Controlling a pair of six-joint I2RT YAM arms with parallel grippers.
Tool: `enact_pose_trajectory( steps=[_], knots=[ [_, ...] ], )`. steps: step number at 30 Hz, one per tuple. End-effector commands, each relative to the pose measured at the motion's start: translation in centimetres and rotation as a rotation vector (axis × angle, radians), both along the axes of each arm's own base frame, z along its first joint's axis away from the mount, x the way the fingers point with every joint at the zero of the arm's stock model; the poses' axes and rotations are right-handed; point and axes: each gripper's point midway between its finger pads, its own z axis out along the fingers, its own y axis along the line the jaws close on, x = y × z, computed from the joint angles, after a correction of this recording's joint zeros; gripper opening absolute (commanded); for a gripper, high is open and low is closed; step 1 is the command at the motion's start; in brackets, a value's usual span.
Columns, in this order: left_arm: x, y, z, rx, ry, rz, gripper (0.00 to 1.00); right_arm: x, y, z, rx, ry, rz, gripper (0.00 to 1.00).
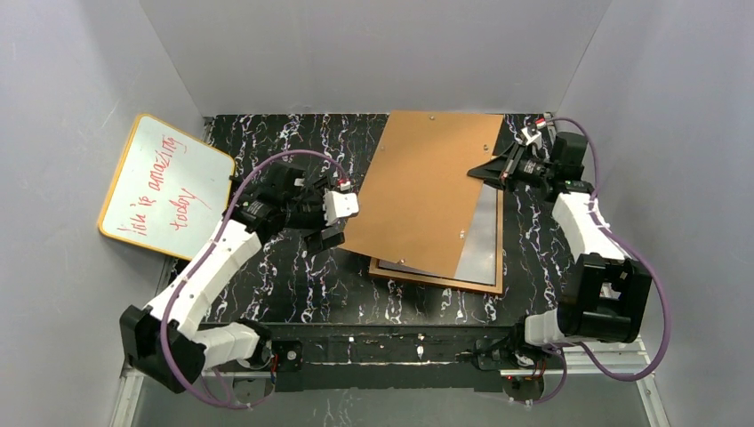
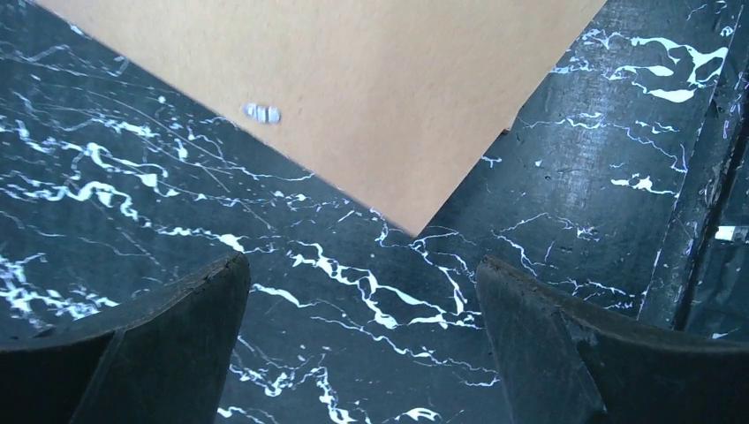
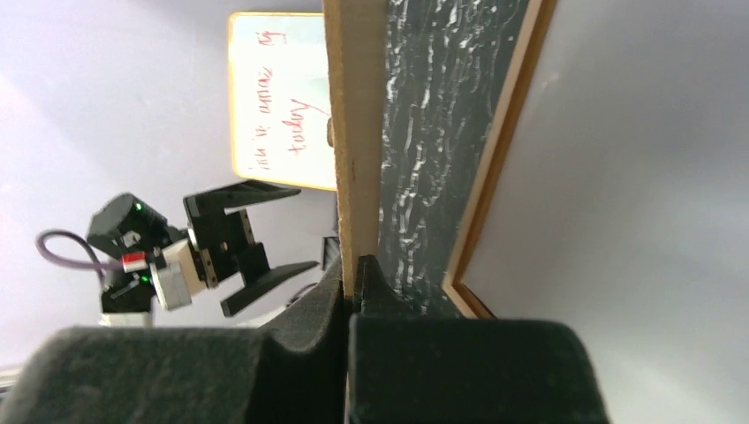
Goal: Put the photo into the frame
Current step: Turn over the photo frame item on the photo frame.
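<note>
right gripper (image 1: 487, 169) (image 3: 353, 269): jaws clenched on the right-hand edge of the backing board (image 1: 427, 187) (image 2: 397, 88) (image 3: 358, 132), with the thin edge pinched between the two pads.
left gripper (image 1: 338, 215) (image 2: 362, 274) (image 3: 283, 225): jaws released and spread wide. Nothing is between them, and bare bench (image 1: 293, 285) (image 2: 132, 194) shows under the gap.
backing board: plain brown, raised at the right jaws' side and slanting down away from them toward the left jaws. One corner lies just ahead of the left jaws' gap, apart from both fingers. Whether that corner rests on the bench cannot be told.
tab (image 2: 262, 113): a small silvery piece on the board's face, ahead of the left jaws and toward their left finger.
frame (image 1: 436, 281) (image 3: 499, 159): an orange-brown wooden border lying flat on the bench, below the right jaws and under the tilted board. Its near and right sides show past the board's edge.
frame contents: a glossy grey pane (image 1: 480, 245) fills the uncovered strip inside the border, just beneath the right jaws. The rest of the inside is covered by the board.
photo: it cannot be made out in any view.
whiteboard (image 1: 164, 187) (image 3: 274, 97): yellow-edged with red handwriting, leaning at the left wall behind the left jaws and well apart from both pairs.
</note>
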Motion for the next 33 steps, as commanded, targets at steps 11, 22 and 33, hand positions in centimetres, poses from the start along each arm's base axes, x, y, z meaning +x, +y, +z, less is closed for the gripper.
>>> enact_pose_trajectory(
  steps=[11,22,33],
  knots=[
    [10.1,-0.7,-7.7,0.067,0.231,0.118,0.98,2.7,-3.0,1.9,-0.087,0.007,0.118,0.01],
    [13.5,-1.7,-11.3,0.081,0.259,0.136,0.98,3.5,-7.5,-0.1,-0.123,0.049,0.005,0.01],
    [13.8,-2.5,-11.8,0.047,0.285,0.148,0.98,3.9,-8.7,-1.6,-0.191,0.088,-0.013,0.01]
  ],
)
